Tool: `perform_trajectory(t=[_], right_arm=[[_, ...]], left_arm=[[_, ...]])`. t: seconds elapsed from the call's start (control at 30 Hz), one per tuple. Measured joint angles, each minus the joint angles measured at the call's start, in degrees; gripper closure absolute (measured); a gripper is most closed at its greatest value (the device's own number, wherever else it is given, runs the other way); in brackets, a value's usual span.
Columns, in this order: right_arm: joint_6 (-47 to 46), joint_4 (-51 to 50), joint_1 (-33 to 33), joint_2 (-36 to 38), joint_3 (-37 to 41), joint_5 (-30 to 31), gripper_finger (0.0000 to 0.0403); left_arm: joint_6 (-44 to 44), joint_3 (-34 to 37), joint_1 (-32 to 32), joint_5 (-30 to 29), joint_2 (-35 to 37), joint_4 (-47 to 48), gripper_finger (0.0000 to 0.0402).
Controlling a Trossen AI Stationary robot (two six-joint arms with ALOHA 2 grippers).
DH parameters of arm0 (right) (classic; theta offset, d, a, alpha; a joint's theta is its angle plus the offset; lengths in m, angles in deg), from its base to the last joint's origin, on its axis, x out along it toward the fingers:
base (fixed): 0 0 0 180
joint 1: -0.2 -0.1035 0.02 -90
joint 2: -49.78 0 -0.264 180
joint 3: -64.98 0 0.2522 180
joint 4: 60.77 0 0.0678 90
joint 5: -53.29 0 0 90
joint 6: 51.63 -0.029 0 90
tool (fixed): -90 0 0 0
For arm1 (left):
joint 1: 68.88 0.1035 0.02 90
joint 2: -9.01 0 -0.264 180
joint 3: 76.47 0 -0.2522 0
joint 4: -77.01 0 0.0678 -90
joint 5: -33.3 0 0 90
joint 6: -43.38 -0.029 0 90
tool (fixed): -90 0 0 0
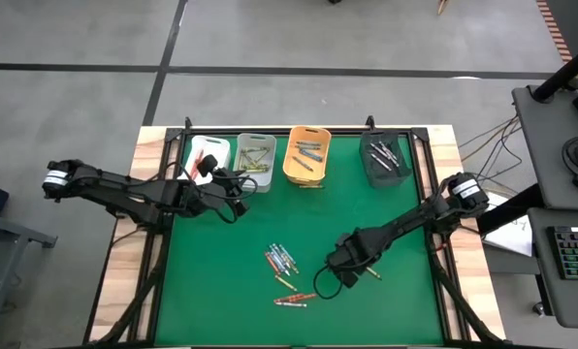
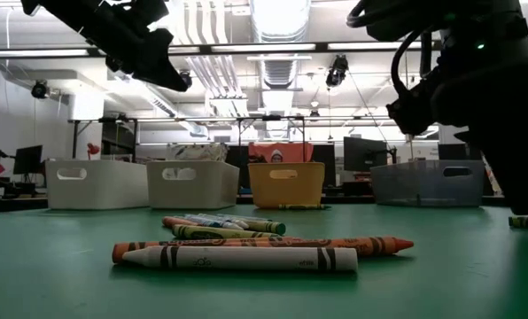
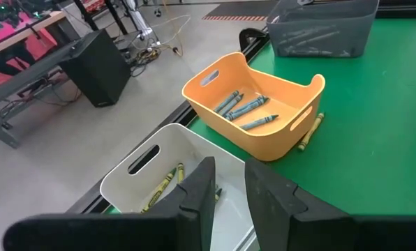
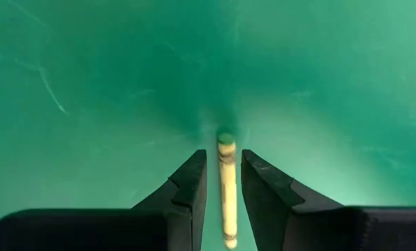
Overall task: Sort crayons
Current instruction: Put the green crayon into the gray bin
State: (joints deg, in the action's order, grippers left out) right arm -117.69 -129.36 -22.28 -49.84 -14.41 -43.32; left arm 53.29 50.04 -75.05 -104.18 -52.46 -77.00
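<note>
Several crayons lie loose on the green mat (image 1: 221, 281), in a cluster (image 1: 281, 260) and a low pile (image 2: 237, 255). My right gripper (image 4: 224, 157) points straight down near the mat's right side (image 1: 344, 266). It is open, with one finger on each side of a yellow-green crayon (image 4: 227, 188) that lies flat on the mat; a strip of green shows between the crayon and each finger. My left gripper (image 3: 229, 174) hangs open and empty above the light grey bin (image 3: 159, 164), at the far left (image 1: 229, 184).
Four bins stand in a row at the far edge: white (image 1: 208, 153), light grey (image 1: 257, 158) with yellow-green crayons, orange (image 1: 306, 155) with blue ones (image 3: 246, 111), and dark grey (image 1: 386, 157). One crayon (image 3: 309, 132) lies beside the orange bin. A black frame borders the mat.
</note>
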Motion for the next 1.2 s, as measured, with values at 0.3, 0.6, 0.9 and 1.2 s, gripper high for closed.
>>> perform_trajectory(t=[0.3,0.6,0.9,1.2], right_arm=[[-0.7,3.7,0.0,0.0,2.6,0.8,0.0323],[1.2,5.1,0.0,0.3,4.1,0.6,0.0335],[3.7,5.9,0.7,0.8,4.1,0.5,0.0391],[5.6,7.6,3.4,7.3,4.3,8.5,0.0394]], left_arm=[[0.0,0.0,0.0,0.0,0.0,0.0,0.0339],[0.0,0.0,0.0,0.0,0.0,-0.1,0.0339],[0.0,0.0,0.0,0.0,0.0,-0.7,0.0339],[-0.6,0.0,0.0,0.0,0.0,-2.9,0.0339]])
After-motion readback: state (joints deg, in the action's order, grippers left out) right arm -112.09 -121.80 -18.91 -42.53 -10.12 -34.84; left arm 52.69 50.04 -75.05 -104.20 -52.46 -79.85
